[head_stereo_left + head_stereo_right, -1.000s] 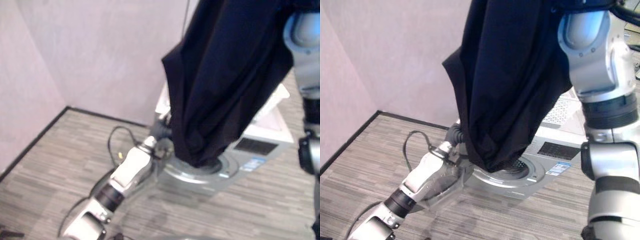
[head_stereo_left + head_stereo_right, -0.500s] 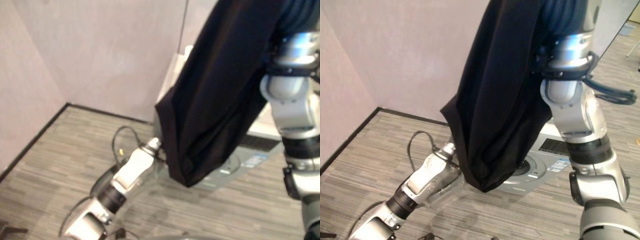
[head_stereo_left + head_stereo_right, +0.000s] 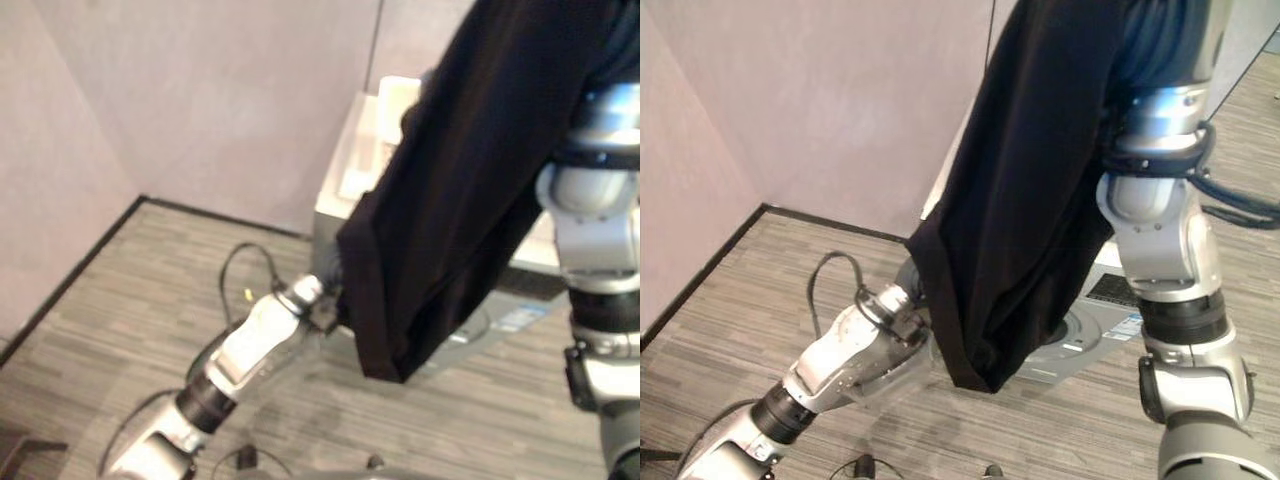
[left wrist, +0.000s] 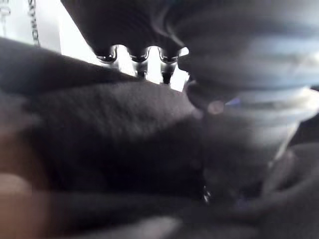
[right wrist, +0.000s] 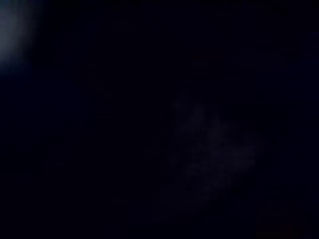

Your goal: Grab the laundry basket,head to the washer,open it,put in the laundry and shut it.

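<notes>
A large dark garment (image 3: 470, 200) hangs from my raised right arm (image 3: 1160, 230); that hand is hidden up inside the cloth. The garment's lower end (image 3: 975, 370) dangles free in front of the white washer (image 3: 350, 180) and covers its round opening. My left arm reaches in low from the left. My left hand (image 3: 902, 322) sits at the left side of the opening, partly behind the cloth's edge. In the left wrist view its fingers (image 4: 139, 57) are straight and rest against the dark cloth (image 4: 109, 149). The washer's see-through door (image 3: 885, 380) stands swung open under my left forearm.
The washer stands against a pale wall (image 3: 200, 100) near a room corner with a black skirting line (image 3: 80, 270). Grey striped floor (image 3: 120, 330) spreads to the left and in front of the washer.
A second ago the garment's lower end lay on the washer's opening; my right arm has since come down and the cloth now hangs free in front of it. The view has shifted slightly.
</notes>
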